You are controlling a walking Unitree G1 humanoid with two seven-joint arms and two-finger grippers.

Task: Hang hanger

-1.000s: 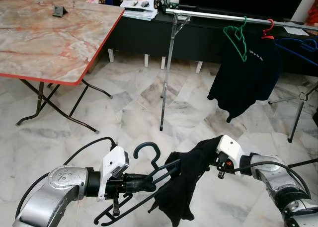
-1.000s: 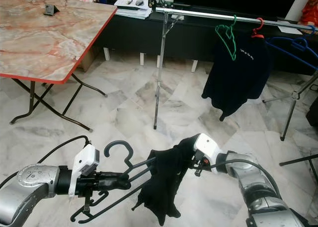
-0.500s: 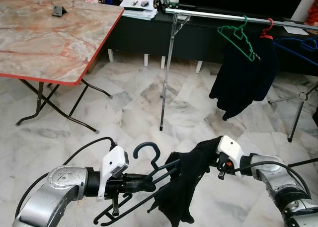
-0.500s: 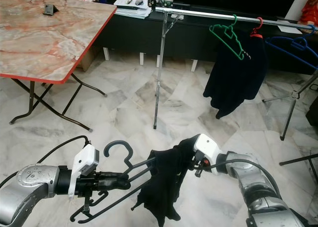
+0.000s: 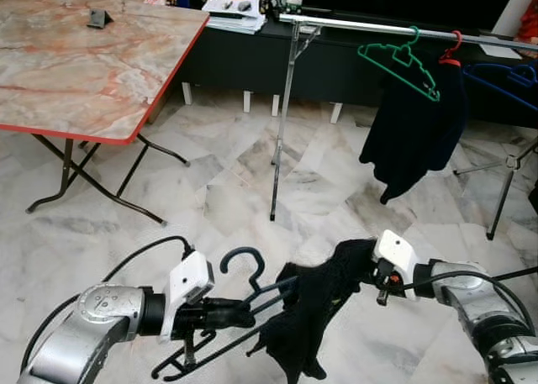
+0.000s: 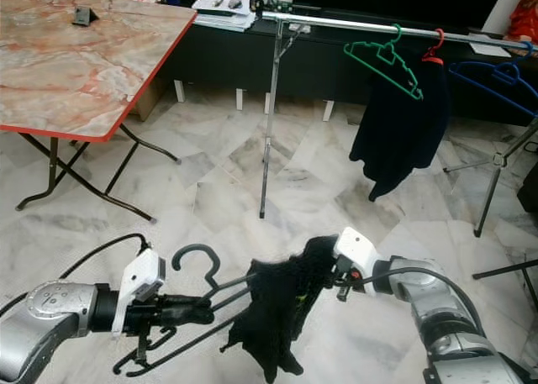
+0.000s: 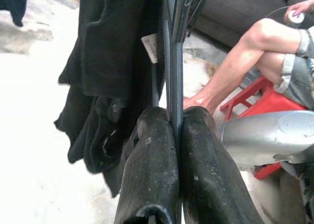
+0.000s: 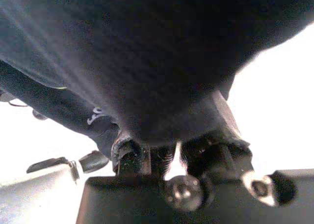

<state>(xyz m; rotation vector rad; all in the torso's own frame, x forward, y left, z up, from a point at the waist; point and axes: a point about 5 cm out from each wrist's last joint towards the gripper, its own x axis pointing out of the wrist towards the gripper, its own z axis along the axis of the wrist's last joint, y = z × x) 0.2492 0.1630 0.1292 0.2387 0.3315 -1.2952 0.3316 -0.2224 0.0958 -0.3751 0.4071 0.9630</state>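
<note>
Item: dark plastic hanger point(image 5: 244, 304) draped with limp black garment point(image 5: 315, 312), well short of the silver rail point(image 5: 378, 29). Left gripper point(image 7: 171, 136) pinches its stiff bars. Right gripper point(image 5: 370, 270): pinches the garment. You keep hold of the frame; cloth likely slips.

Even, bright indoor light fills both eye views, sharp throughout, with soft glare on the marble floor point(image 5: 235, 191) toward 12 o'clock. In the left wrist view the floor is blown out white at 9 o'clock. The right wrist view is dark, blurred, and overexposed at its edges.
</note>
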